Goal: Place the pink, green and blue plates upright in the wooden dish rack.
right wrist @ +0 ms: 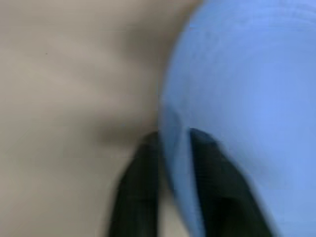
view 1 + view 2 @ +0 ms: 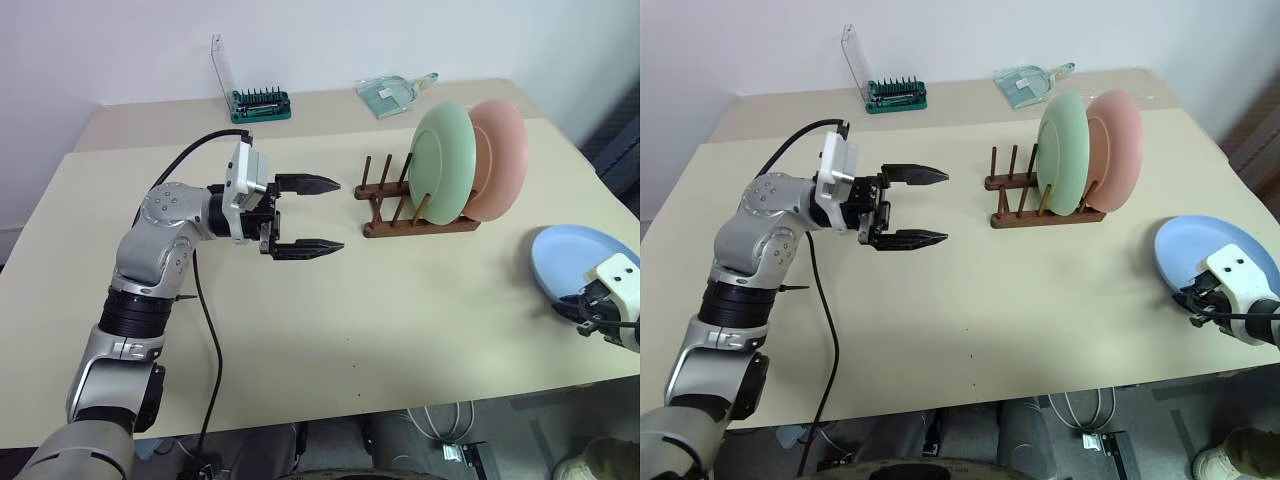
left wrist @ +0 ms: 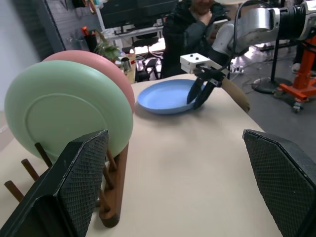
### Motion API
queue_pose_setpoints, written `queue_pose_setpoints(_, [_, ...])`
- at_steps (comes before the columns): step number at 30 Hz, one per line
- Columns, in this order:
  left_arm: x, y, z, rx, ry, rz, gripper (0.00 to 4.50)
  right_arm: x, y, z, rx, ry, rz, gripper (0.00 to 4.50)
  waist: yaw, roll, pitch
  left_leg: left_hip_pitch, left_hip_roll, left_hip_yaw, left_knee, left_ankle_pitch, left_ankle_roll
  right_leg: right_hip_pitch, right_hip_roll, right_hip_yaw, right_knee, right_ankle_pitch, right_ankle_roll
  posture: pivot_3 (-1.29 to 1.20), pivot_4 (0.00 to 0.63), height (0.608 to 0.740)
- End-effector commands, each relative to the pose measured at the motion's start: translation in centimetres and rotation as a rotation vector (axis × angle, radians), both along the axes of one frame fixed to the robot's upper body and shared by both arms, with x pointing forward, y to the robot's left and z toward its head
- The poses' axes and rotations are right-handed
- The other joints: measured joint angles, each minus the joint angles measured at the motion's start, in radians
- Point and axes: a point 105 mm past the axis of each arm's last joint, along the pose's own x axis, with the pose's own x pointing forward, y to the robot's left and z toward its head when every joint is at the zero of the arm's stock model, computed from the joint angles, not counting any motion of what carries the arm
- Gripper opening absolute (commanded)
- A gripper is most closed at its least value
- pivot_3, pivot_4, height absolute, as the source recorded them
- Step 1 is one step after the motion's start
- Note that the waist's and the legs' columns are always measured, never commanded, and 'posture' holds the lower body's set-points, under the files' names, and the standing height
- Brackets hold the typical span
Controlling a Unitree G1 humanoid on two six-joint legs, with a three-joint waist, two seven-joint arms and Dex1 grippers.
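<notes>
Green plate (image 2: 442, 162) and pink plate (image 2: 500, 160) upright in wooden dish rack (image 2: 400, 212), right gripper (image 3: 198, 96) pinched on blue plate (image 2: 582, 260) rim at near right, left gripper (image 2: 318, 214) wide open, empty, left of rack.

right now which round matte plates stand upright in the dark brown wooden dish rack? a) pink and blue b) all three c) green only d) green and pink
d: the pale green plate and salmon pink plate stand in the wooden rack; the light blue plate lies on the table, the right gripper shut on its rim.
</notes>
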Motion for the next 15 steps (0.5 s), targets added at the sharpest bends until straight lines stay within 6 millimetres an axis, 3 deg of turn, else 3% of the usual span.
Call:
queue_pose_setpoints(1, [-0.2,0.3,1.0,-0.016,-0.042,0.014,4.50,1.4,-0.1,2.3,0.007,-0.094,-0.022,0.06,-0.002,0.000,0.000,0.000,0.000,0.000,0.000,0.000,0.000,0.001,0.000,0.000,0.000,0.000,0.000,0.00,0.150,0.740])
queue_pose_setpoints(4, [-0.1,0.4,1.0,-0.017,-0.047,0.020,4.50,3.5,-1.8,5.7,-0.055,-0.262,-0.110,0.06,-0.004,0.000,0.000,0.001,0.000,0.000,0.000,0.000,0.000,0.001,0.000,0.000,0.000,0.000,0.001,0.00,0.150,0.740])
queue_pose_setpoints(6, [0.0,0.3,1.1,-0.020,-0.046,0.022,4.50,5.7,-3.2,10.7,-0.106,-0.501,-0.211,0.06,-0.003,0.001,0.000,0.001,0.000,0.001,0.000,0.000,0.000,0.001,0.000,0.000,0.000,0.000,0.001,0.00,0.150,0.740])
queue_pose_setpoints(8, [0.1,0.2,1.1,-0.022,-0.046,0.022,4.50,7.0,-2.8,14.9,-0.065,-0.689,-0.218,0.06,-0.004,0.004,0.001,0.000,0.000,0.001,0.000,0.000,0.000,-0.001,0.000,0.001,0.000,0.000,0.000,0.00,0.150,0.740])
queue_pose_setpoints(10, [0.2,0.2,1.2,-0.027,-0.047,0.026,4.50,7.8,-1.0,19.7,0.047,-0.917,-0.183,0.06,-0.004,0.004,0.001,-0.001,0.000,0.002,-0.001,0.000,0.000,-0.003,0.000,0.002,0.000,0.001,0.001,0.00,0.150,0.740])
queue_pose_setpoints(12, [0.3,0.2,1.3,-0.031,-0.047,0.029,4.50,7.5,2.8,24.7,0.284,-1.133,-0.013,0.06,-0.005,0.004,0.001,-0.002,0.002,0.002,-0.002,0.000,0.000,-0.004,0.002,0.002,0.000,0.001,0.000,0.00,0.150,0.740])
queue_pose_setpoints(15, [0.4,0.3,1.3,-0.037,-0.047,0.036,4.50,5.5,8.0,29.4,0.604,-1.296,0.285,0.06,-0.007,0.004,0.001,-0.002,0.003,0.002,-0.002,0.000,0.000,-0.004,0.002,0.002,0.000,0.001,0.000,0.00,0.150,0.740])
